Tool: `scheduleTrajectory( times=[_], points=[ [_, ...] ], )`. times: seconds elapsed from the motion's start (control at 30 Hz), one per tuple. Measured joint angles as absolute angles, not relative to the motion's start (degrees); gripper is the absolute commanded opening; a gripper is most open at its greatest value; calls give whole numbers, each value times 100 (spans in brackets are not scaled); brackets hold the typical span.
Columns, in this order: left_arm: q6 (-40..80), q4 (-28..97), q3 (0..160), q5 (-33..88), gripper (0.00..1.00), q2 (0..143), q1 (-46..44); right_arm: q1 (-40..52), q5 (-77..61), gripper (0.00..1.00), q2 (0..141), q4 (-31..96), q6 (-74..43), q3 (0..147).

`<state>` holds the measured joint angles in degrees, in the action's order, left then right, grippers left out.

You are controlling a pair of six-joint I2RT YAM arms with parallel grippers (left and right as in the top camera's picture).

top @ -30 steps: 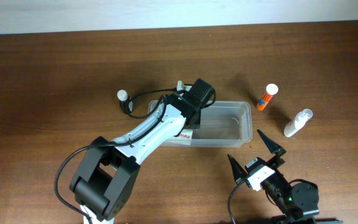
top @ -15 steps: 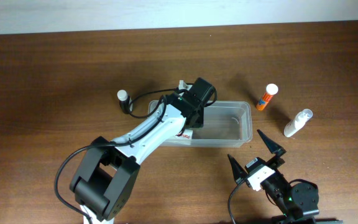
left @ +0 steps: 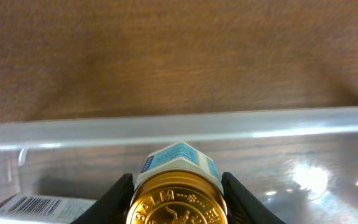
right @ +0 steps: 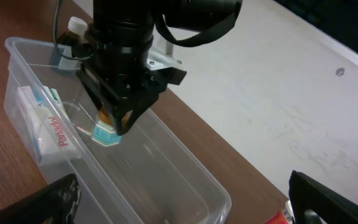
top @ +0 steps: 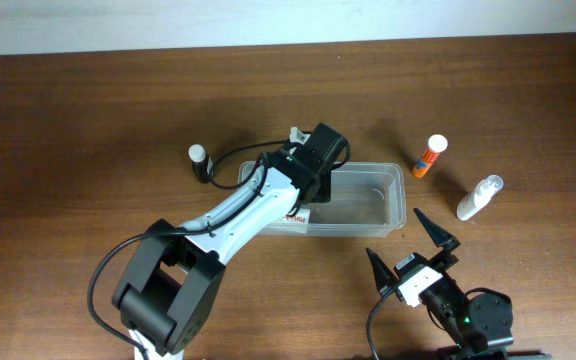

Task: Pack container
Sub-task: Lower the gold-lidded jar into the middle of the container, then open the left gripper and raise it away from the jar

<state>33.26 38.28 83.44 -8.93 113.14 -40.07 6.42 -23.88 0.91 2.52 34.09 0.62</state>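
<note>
container point(top: 393, 195): clear, open-topped, mid-tabletop point(top: 88, 120); no lid in view
change: slight over the last second; left arm point(top: 238, 210) is moving slowly sideways, still over the container's left half; grip width unchanged; right side hasn't moved
meaning: reads as a slow sideways move over the container, not a descent; the item isn't released, so it doesn't count as packed yet
left jaws: clamped on a small jar point(left: 176, 202) with a gold lid and a blue-and-white label; lid faces the wrist camera
jar position: inside the container walls, low down, just beside the box; can't tell if its base touches the floor
already inside: white box point(right: 45, 121) lying flat at the left end
right jaws: wide apart, empty; parked near the container's near wall, not touching it
still outside: dark bottle point(top: 198, 158) with a white cap off the left end; orange glue stick point(top: 429, 156) and white spray bottle point(top: 479, 196) off the right end
progress: my estimate: one in, one in hand, three to go
next: probably open the left jaws and lift clear; risk is the jar tipping if it's let go above the floor
</note>
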Motion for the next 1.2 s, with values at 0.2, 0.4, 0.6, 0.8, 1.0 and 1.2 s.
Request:
scheduleTrajectory(
  times=[0.2,0.4,0.6,0.8,1.0,1.2],
  points=[
    [3330,3667,8344,-832,37,11314,-4007,642,-2388,98,91,252,3411,62],
    [3330,3516,8344,-674,37,11314,-4047,642,-2388,98,91,252,3411,62],
    [3332,3441,8344,-598,37,11314,-4368,642,-2388,98,91,252,3411,62],
    [3332,3474,8344,-626,37,11314,-4517,642,-2388,98,91,252,3411,62],
    [3336,3505,8344,-827,37,11314,-4515,642,-2388,98,91,252,3409,62],
    [3347,3509,8344,-998,37,11316,-4515,642,-2388,98,91,252,3406,62]
  ],
)
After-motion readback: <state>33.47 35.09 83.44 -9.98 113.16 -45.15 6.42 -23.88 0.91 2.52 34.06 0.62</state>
